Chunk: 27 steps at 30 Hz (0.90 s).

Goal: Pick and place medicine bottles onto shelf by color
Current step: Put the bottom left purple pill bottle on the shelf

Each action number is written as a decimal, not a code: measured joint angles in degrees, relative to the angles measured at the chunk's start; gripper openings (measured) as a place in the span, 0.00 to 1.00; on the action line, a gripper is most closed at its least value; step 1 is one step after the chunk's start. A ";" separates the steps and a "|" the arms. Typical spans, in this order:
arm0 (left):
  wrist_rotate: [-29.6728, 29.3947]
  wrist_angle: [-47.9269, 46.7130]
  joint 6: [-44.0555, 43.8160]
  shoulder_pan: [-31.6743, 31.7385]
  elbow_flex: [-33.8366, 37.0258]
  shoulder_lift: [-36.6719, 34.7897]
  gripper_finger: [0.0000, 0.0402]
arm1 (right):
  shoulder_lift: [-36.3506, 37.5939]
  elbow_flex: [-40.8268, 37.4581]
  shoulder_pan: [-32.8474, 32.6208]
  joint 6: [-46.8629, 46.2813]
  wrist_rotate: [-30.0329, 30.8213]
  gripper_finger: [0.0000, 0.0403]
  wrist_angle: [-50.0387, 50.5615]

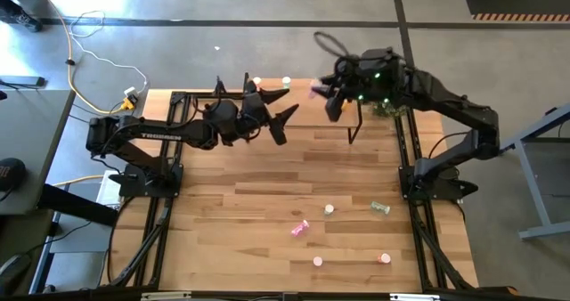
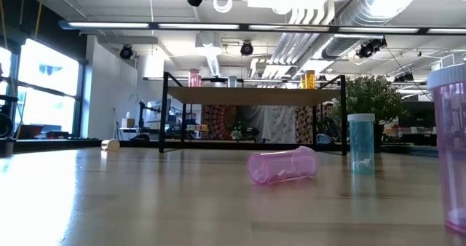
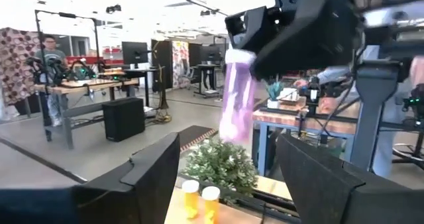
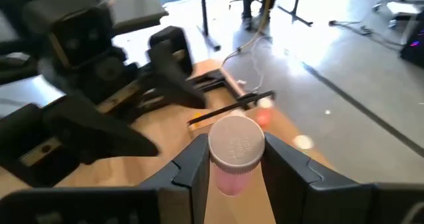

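Observation:
My right gripper (image 1: 326, 93) is shut on a pink medicine bottle (image 3: 236, 95) with a white cap (image 4: 236, 143), high over the shelf (image 2: 255, 95) at the table's far edge. My left gripper (image 1: 278, 116) stands open just left of the bottle, level with it. Its fingers (image 3: 154, 177) are spread wide with nothing between them. Two white-capped bottles (image 1: 257, 81) and two orange ones (image 3: 200, 199) stand on the shelf. My right gripper pinches the pink bottle between its two fingers (image 4: 192, 159), on the body just under the white cap (image 4: 232, 177). The fingers reach in from the table's right, slanting a little downward. The bottle hangs nearly upright below them, cap up, clear of shelf and table.
A potted plant (image 1: 387, 109) stands by the shelf's right end. Loose bottles are on the near table: a pink one (image 1: 299, 229) and a green one (image 1: 380, 207) lying down, and others (image 1: 329, 209) standing. The shelf's black legs (image 1: 356, 123) stand below the grippers.

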<state>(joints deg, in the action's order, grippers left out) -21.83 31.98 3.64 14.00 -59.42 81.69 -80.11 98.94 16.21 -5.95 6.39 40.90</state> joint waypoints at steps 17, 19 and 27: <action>-0.04 -13.65 1.74 3.03 -0.02 -10.67 0.59 | 2.70 -1.11 19.14 -3.49 -0.43 0.27 0.21; -0.04 -14.31 3.60 3.22 -0.02 -12.31 0.59 | 1.69 -2.52 19.14 -6.04 -0.52 0.27 0.34; 0.02 -16.05 6.47 4.87 -0.07 -17.55 0.59 | 0.10 -12.38 15.21 -12.34 3.12 0.27 -7.27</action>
<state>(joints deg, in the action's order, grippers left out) -21.81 15.93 10.11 18.87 -59.48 64.14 -80.01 86.55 31.41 -18.28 9.51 33.62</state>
